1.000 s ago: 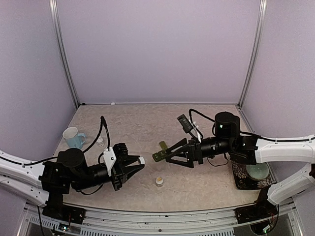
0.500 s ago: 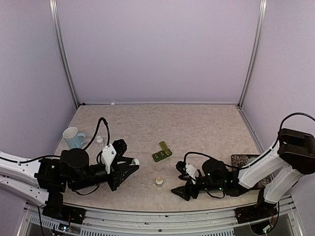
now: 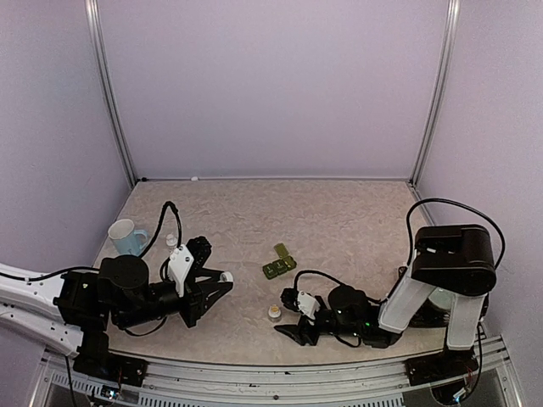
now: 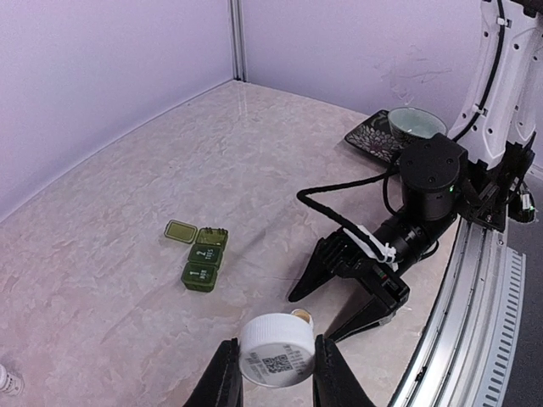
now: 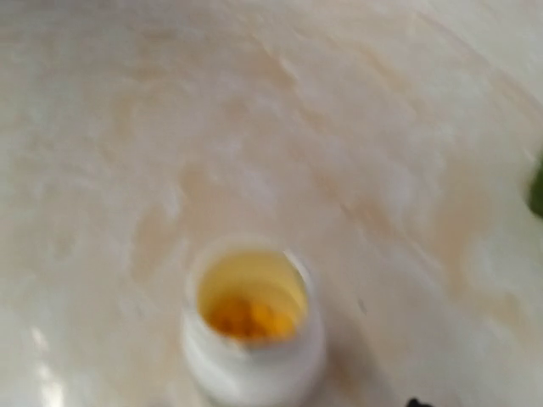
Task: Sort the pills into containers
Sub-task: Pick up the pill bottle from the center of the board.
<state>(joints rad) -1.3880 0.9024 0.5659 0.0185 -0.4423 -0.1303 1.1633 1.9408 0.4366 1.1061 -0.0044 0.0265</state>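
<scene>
The dark green pill box (image 3: 278, 266) lies flat on the counter (image 3: 339, 212), about in the middle between the two arms. Its long axis runs on a diagonal, from near-left to far-right as I look from behind the arms. The compartment at the far-right end is open, with its lid folded out flat to the side. The other two lids are closed.

The box lies farther out than both pincers and touches neither. The left pincer (image 3: 222, 278) is to its left, clamped on a white cap (image 4: 277, 349). The right pincer (image 3: 285, 315) lies low on the counter, nearer to me than the box, with its jaws apart. A small open bottle (image 3: 274, 312) stands just before its tips, with orange-yellow pills (image 5: 246, 315) inside.
</scene>
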